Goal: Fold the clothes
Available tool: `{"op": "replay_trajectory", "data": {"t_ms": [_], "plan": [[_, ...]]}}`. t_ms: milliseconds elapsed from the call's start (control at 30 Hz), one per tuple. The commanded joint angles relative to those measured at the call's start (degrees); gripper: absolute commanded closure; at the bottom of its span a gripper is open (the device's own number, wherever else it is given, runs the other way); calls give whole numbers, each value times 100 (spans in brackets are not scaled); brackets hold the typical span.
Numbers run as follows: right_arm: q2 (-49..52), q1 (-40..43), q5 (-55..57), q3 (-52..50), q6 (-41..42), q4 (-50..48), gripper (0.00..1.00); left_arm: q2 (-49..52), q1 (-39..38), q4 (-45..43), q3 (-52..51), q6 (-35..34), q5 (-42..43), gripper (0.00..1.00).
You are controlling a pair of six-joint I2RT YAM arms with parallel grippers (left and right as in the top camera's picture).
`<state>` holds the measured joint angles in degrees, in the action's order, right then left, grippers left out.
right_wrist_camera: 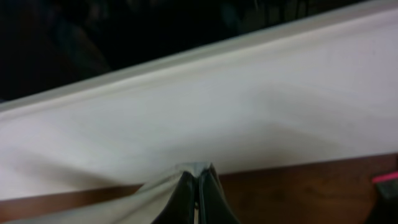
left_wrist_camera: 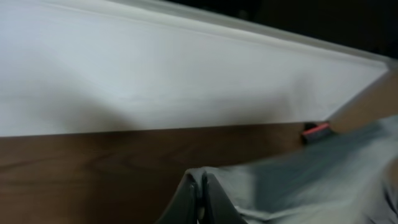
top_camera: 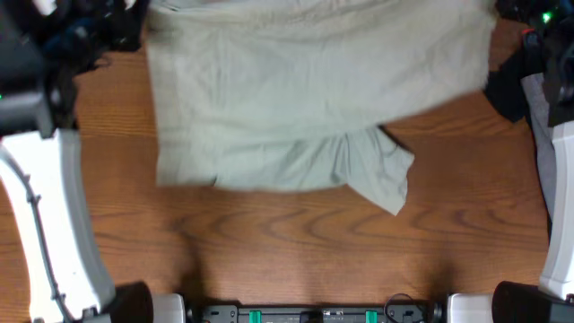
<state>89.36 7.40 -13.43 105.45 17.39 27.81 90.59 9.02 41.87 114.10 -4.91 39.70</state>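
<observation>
The light khaki clothes (top_camera: 305,90) hang in the air between my grippers, over the far half of the wooden table, with one flap hanging toward the front at right of centre. My left gripper (left_wrist_camera: 202,180) is shut on a corner of the clothes (left_wrist_camera: 298,180) at the far left. My right gripper (right_wrist_camera: 196,177) is shut on a corner of the clothes (right_wrist_camera: 112,202) at the far right. In the overhead view both grippers sit at the top corners, mostly hidden by the arms.
A black garment with red trim (top_camera: 511,85) and a grey garment (top_camera: 543,117) lie at the right edge; the red trim also shows in the left wrist view (left_wrist_camera: 316,129). A white wall (left_wrist_camera: 186,74) runs behind the table. The arm bases stand at the front corners.
</observation>
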Motion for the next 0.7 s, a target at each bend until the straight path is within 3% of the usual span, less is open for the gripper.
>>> {"op": "replay_trajectory", "data": {"t_ms": [0,267,467,667], "plan": [[-295,144,-31,234,-15,-166,99,72,-291,-122,828,-114,-37,94],[-555,339,-39,514,-623,911,99,-50,-369,1300,1416,483,-673,94],[-409,221,-378,492,-1429,2754,99,175,-422,3252,1209,791,-1357,93],[13,-24,-546,431,-2308,4280,99,658,-439,4457,962,791,-1685,93]]}}
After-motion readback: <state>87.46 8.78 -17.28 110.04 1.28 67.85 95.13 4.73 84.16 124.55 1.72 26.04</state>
